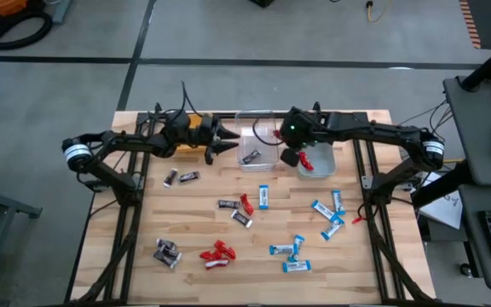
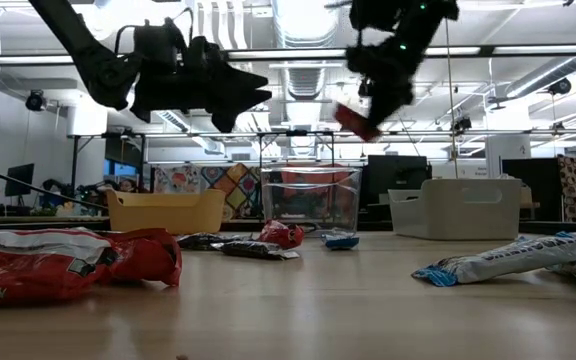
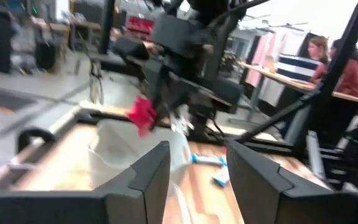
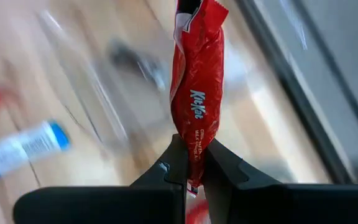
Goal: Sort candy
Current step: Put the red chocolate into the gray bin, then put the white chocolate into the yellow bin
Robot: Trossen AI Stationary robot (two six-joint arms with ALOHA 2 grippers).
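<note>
right wrist view showed the right pincer point(image 4: 191, 163) pinching a red candy point(image 4: 197, 93); best centred over the grey bin point(image 1: 320, 162) before letting go. left pincer point(image 1: 228, 141) spread, empty.

Clear bin point(image 1: 257, 143) between two other bins point(image 1: 196, 128).

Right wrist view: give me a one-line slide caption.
Right gripper shut on a red candy hanging above the blurred wooden table.

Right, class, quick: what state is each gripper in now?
Left gripper: open, holding nothing.
Right gripper: shut on a red candy.
</note>
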